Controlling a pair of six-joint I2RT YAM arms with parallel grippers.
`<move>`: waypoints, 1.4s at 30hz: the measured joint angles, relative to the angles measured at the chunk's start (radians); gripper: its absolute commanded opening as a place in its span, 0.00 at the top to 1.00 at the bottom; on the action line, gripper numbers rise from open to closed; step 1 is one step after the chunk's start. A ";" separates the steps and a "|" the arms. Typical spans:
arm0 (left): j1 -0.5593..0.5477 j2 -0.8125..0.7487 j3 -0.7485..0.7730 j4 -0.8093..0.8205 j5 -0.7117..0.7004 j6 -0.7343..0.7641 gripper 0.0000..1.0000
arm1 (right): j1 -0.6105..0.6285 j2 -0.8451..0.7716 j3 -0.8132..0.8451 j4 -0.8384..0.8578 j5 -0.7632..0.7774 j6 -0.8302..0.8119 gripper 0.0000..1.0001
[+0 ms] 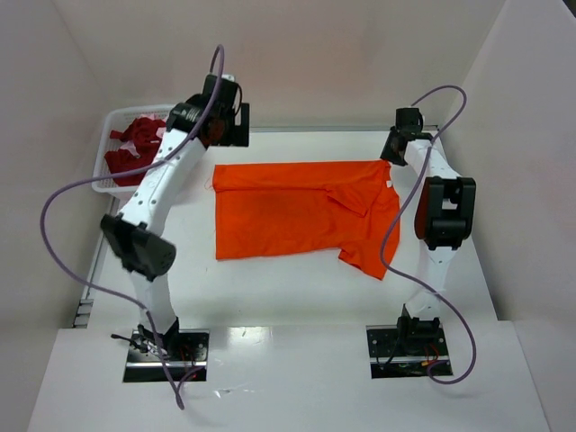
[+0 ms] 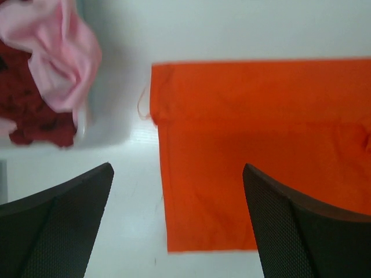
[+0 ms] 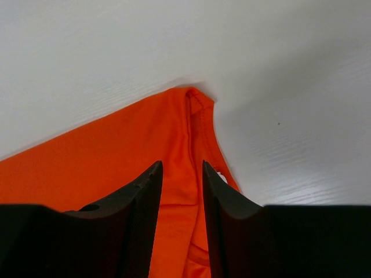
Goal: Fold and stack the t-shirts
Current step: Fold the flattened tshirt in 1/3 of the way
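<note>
A bright orange t-shirt (image 1: pixel 297 211) lies spread on the white table, its right sleeve folded inward. My left gripper (image 1: pixel 229 126) hangs wide open above the shirt's far left edge (image 2: pixel 261 127), touching nothing; in the left wrist view the gripper (image 2: pixel 178 168) spans the cloth edge and bare table. My right gripper (image 1: pixel 396 148) is at the shirt's far right corner. In the right wrist view its jaws (image 3: pixel 182 164) stand narrowly apart, straddling a raised seam of orange cloth (image 3: pixel 116 150) without pinching it. A dark red t-shirt (image 1: pixel 135 144) and a pale pink one (image 2: pixel 64 52) lie in the basket.
A white mesh basket (image 1: pixel 112 121) stands at the far left corner of the table, just left of my left gripper. White walls close in the back and both sides. The arm bases sit at the near edge.
</note>
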 measured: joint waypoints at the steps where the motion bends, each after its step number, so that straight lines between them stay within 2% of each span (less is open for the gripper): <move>1: 0.000 -0.063 -0.104 0.030 0.003 -0.006 0.00 | -0.001 -0.003 -0.005 0.003 -0.005 0.000 0.60; 4: 0.011 -0.290 -0.443 0.158 0.039 -0.026 0.00 | -0.003 -0.009 -0.013 0.011 -0.028 -0.002 0.60; 7: 0.030 -0.449 -0.645 0.272 0.072 -0.059 0.00 | -0.003 -0.021 -0.039 0.030 -0.047 -0.002 0.56; 9: 0.041 -0.492 -0.737 0.366 0.092 -0.077 0.00 | -0.003 -0.033 -0.067 0.040 -0.060 -0.002 0.55; 19: 0.047 -0.304 -1.098 0.785 0.121 -0.193 0.00 | -0.003 -0.056 -0.193 0.058 -0.129 -0.006 0.52; 23: 0.069 -0.258 -1.137 0.879 0.108 -0.268 0.00 | -0.003 -0.058 -0.195 0.066 -0.171 -0.006 0.52; 29: 0.105 -0.156 -1.102 0.986 0.095 -0.351 0.01 | -0.003 -0.058 -0.194 0.076 -0.192 -0.006 0.52; 34: 0.134 -0.086 -1.079 1.035 0.095 -0.418 0.01 | -0.003 -0.056 -0.188 0.069 -0.179 -0.006 0.56; 42: 0.169 -0.031 -1.077 1.094 0.115 -0.488 0.01 | -0.003 -0.055 -0.188 0.047 -0.184 -0.016 0.56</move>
